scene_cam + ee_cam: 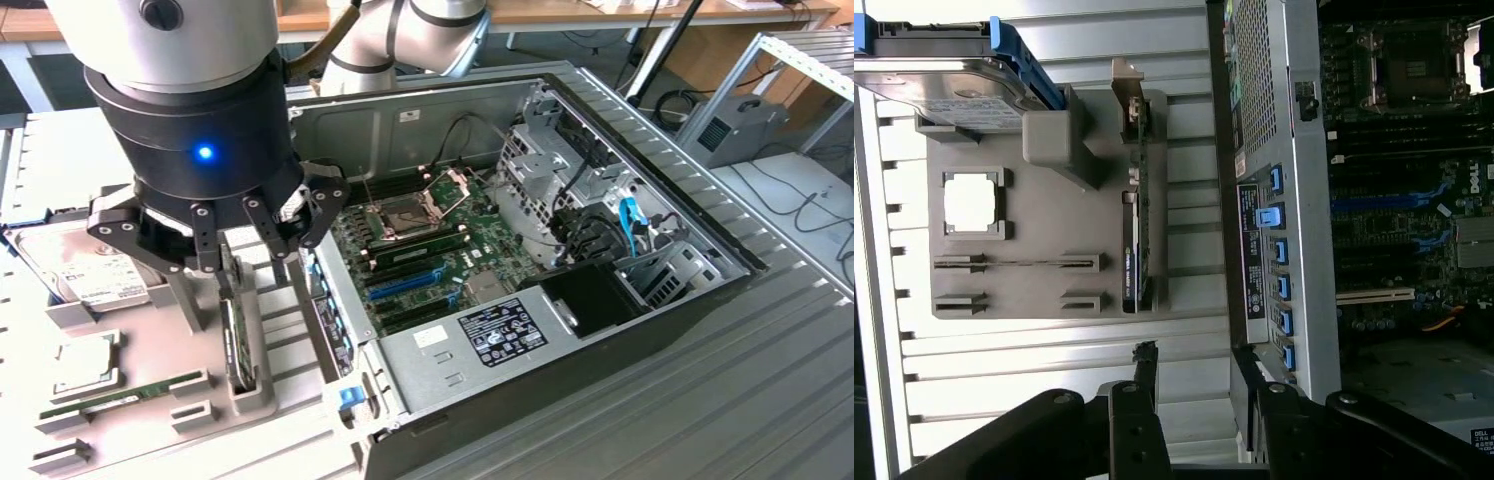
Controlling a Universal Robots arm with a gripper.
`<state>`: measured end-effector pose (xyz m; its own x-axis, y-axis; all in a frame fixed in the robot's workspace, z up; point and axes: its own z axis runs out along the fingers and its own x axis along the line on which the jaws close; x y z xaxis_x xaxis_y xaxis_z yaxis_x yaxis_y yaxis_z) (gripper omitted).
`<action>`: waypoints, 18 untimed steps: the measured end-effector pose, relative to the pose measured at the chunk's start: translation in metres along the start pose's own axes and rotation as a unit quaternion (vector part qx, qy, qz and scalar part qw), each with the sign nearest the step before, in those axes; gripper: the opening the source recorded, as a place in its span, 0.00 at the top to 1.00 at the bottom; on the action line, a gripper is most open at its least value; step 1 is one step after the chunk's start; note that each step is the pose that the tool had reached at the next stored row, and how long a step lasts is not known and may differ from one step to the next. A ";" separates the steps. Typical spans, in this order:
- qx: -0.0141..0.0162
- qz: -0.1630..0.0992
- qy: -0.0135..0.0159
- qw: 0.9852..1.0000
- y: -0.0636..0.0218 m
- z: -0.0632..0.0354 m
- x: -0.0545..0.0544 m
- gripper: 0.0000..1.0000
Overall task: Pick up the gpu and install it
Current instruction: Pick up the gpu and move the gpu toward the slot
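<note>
Workshop bench of ribbed light-grey metal, desks and loose cables in the background

- A black tower computer case lies on its side with the panel off. This leaves its green motherboard facing up, so the long blue expansion slots can be reached from above
- Just beside the case, on the exterior view's left, sits a moulded grey parts fixture. Each pocket keeps one part in a known pose: a silver hard drive with a white label, a square silver processor chip and a narrow green memory stick
- The gpu, a thin flat black expansion card with a silvery end bracket, stands on its long edge in an upright slot of the fixture. Judged reason: standing this way, its top edge is free for two fingers to straddle, and it is already turned as a card going into a slot would be
- The black two-finger gripper hangs directly over the card. Its jaws are spread with nothing between them, and the wrist view looks down the card's thin edge
- Contact between fingers and card: not visible, so the card reads as unlifted
- Nothing is seated in the blue slots; the install has not begun
</note>
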<state>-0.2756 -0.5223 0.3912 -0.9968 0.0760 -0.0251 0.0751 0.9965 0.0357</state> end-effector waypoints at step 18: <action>0.000 0.000 0.000 1.000 -0.0009 0.0045 0.011 0.58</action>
<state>-0.2868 -0.5222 0.3864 -0.9968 0.0760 -0.0252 0.0751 0.9965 0.0355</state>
